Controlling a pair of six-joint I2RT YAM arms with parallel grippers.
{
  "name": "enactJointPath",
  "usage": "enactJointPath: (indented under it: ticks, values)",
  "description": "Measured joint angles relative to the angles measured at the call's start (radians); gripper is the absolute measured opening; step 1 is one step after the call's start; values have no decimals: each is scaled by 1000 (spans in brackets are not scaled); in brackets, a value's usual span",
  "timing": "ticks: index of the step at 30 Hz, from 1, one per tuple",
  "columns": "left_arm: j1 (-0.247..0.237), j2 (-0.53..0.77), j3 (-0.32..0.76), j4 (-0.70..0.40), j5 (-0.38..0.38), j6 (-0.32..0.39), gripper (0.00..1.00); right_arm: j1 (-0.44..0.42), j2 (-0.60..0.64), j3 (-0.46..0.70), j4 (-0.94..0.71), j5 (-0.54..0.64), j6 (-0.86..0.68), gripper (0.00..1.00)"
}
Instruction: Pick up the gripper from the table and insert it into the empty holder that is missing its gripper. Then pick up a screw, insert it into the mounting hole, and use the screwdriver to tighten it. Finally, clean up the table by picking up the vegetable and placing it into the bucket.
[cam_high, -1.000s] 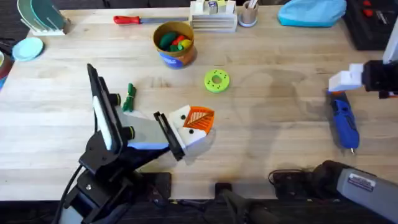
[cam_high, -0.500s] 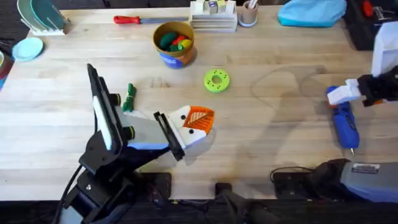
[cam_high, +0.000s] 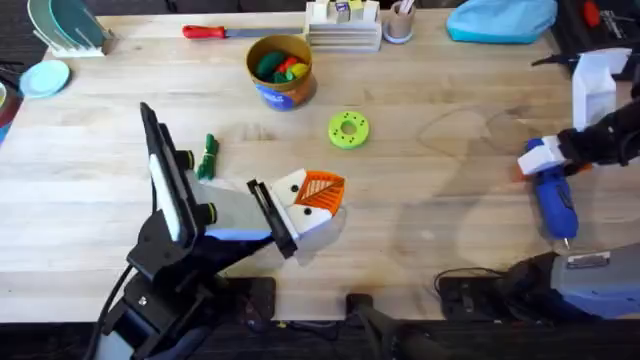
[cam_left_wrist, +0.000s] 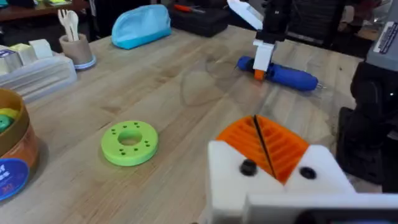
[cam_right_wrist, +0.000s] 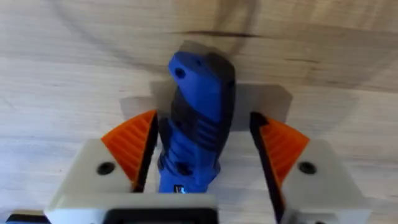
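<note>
Right gripper (cam_right_wrist: 202, 149) sits low over the screwdriver (cam_right_wrist: 198, 118), jaws spread, one orange pad on each side of the blue body; left pad looks touching or nearly so, right pad has a clear gap, so not clamped. Screwdriver lies flat on the tabletop (cam_high: 440, 230), back end under the gripper, metal tip pointing away toward the near edge in overhead (cam_high: 553, 196). Left wrist view shows the same: right gripper (cam_left_wrist: 262, 59) coming down on the back end of the screwdriver (cam_left_wrist: 283, 73).

Left gripper (cam_high: 318, 200) rests low near the tabletop's middle, orange ribbed pads pressed together between white finger blocks, nothing visibly held between them (cam_left_wrist: 264, 146). Lime-green disc (cam_high: 348, 130) lies just beyond it. Vegetable (cam_high: 207, 156), dark green, lies beside the left arm, behind and to the side of that gripper, apart from it. Bucket (cam_high: 281, 71) stands farther out past the disc, upright, with coloured toy pieces inside. Red-handled screwdriver (cam_high: 205, 32) lies along the far edge, well apart from both grippers
</note>
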Motion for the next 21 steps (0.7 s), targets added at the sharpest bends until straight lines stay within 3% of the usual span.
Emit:
enactJointPath:
  ticks: [6,11,21]
  values:
    - [0,0,0,0,0,0,5,-6,0,0,14,10,-6,517]
    - [0,0,0,0,0,0,4,-9,0,0,31,18,-12,47]
    - [0,0,0,0,0,0,4,-6,-4,0,44,1,42,20]
